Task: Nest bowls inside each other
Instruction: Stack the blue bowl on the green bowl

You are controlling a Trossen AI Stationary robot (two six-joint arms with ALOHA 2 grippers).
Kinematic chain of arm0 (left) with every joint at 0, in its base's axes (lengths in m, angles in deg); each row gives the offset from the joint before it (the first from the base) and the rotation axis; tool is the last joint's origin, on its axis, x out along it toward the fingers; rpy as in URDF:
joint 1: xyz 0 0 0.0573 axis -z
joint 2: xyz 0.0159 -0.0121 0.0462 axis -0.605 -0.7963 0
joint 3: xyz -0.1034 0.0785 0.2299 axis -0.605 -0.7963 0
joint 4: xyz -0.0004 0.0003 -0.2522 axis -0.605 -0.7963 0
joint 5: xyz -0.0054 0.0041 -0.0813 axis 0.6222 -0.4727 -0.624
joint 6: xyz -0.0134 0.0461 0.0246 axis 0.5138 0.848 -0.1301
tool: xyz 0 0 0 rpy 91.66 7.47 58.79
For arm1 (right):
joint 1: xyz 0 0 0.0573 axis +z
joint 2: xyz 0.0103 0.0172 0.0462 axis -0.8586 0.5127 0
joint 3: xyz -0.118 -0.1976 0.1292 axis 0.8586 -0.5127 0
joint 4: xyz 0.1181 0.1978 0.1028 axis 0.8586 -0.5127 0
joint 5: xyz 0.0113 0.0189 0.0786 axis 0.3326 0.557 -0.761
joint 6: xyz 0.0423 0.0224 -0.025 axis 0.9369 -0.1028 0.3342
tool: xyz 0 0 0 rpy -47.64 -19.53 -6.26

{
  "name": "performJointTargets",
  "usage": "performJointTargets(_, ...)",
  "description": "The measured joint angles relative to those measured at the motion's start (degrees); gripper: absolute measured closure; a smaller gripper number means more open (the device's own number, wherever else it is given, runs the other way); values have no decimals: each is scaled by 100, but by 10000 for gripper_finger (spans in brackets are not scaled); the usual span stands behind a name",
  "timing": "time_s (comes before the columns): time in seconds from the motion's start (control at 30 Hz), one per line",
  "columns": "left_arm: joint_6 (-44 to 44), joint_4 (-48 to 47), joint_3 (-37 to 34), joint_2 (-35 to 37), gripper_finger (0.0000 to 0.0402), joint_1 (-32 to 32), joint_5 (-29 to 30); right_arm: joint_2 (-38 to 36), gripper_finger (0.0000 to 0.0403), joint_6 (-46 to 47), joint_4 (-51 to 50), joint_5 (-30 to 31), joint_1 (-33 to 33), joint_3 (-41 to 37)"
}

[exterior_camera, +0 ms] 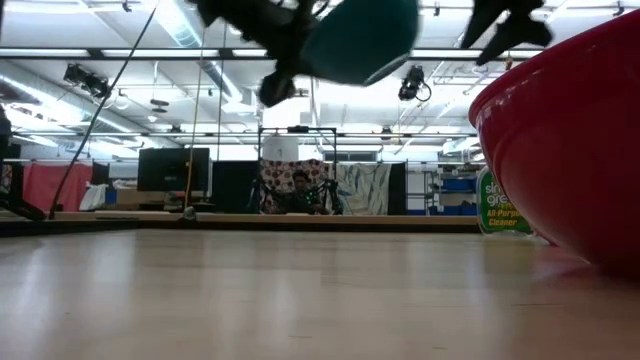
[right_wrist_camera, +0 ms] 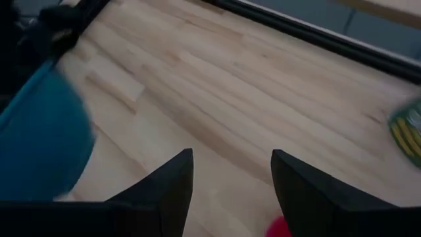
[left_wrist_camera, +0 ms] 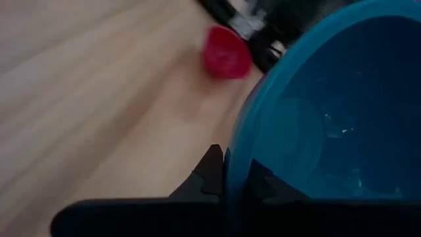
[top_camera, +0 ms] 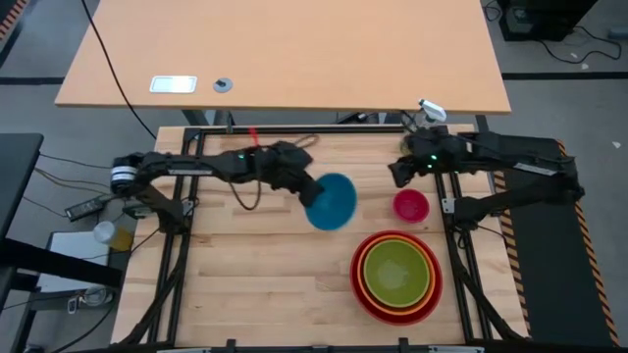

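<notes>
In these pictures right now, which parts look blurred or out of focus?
Left wrist view: the small pink bowl and the table's wood are smeared, while the blue bowl at the left gripper is fairly sharp. Right wrist view: the blue bowl is a soft blur. Low view: the near red bowl is soft.

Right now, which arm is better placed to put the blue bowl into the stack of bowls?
The left arm. Its end effector is shut on the blue bowl's rim, lifted off the table near the stack. The right end effector is open and empty, beside the pink bowl.
</notes>
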Motion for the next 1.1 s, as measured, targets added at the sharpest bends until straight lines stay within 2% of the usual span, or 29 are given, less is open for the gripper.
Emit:
performJointTargets(0.17,240,-111,1133,-943,389,561,-57,-368,192,928,-607,403,497,0)
performJointTargets(0.37,409,-270,2470,-2155,388,1008,-302,-650,192,1688,-881,790,1026,0)
performJointTargets(0.47,468,-475,3096,-2691,388,1173,-317,-683,192,1903,-1262,403,1215,9)
performJointTargets(0.6,557,-590,3790,-3310,388,1334,-237,-520,192,2168,-2357,-193,1409,2)
performJointTargets(0.7,563,-609,4225,-3713,388,1419,-92,-483,192,2389,-2746,-217,1536,2)
performJointTargets(0.9,744,-486,4921,-4389,388,1504,117,-570,192,2836,-2778,-34,1583,2)
performJointTargets(1.1,1002,-584,5330,-4928,388,1565,122,-570,192,2905,-2784,-283,1585,2)
